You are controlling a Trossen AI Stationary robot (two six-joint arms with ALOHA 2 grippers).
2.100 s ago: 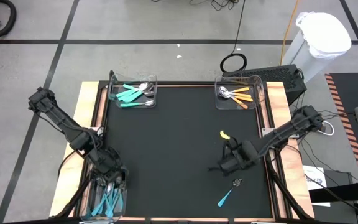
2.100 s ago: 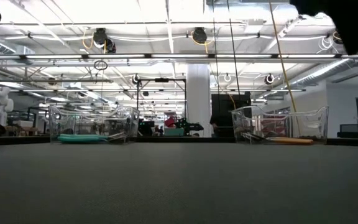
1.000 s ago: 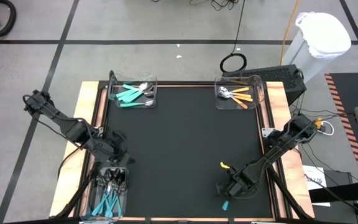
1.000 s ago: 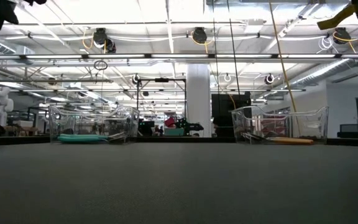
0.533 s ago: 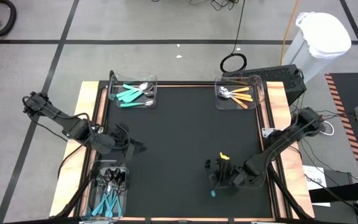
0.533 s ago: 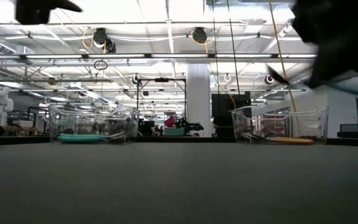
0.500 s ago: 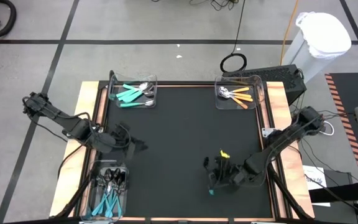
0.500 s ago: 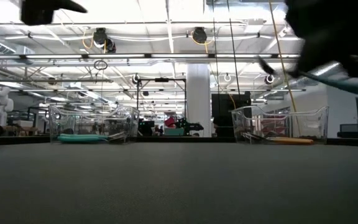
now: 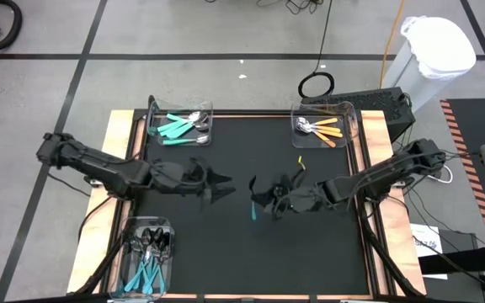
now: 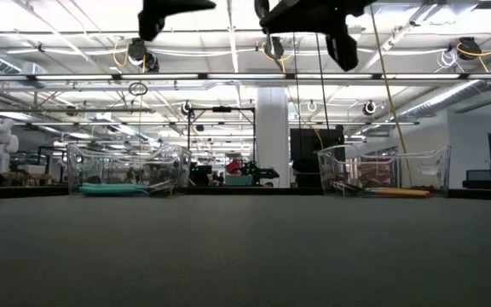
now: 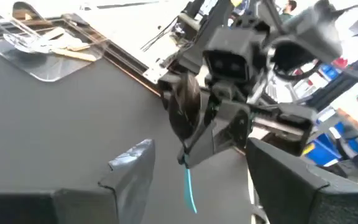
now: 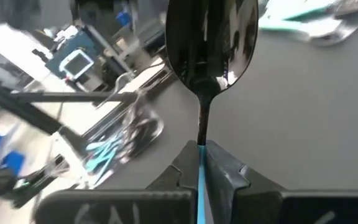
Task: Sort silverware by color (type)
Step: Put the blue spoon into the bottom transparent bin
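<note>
Over the middle of the black table (image 9: 242, 252), the right gripper (image 9: 263, 198) pinches a teal-handled spoon (image 12: 207, 56) between its fingers, dark bowl sticking out ahead and teal handle hanging below. Just beside it, facing it, the left gripper (image 9: 219, 187) hangs with fingers spread, holding nothing.

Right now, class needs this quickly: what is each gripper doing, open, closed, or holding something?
Left gripper: open, holding nothing, over the middle of the table.
Right gripper: closed on a teal-handled spoon, facing the left one.
</note>
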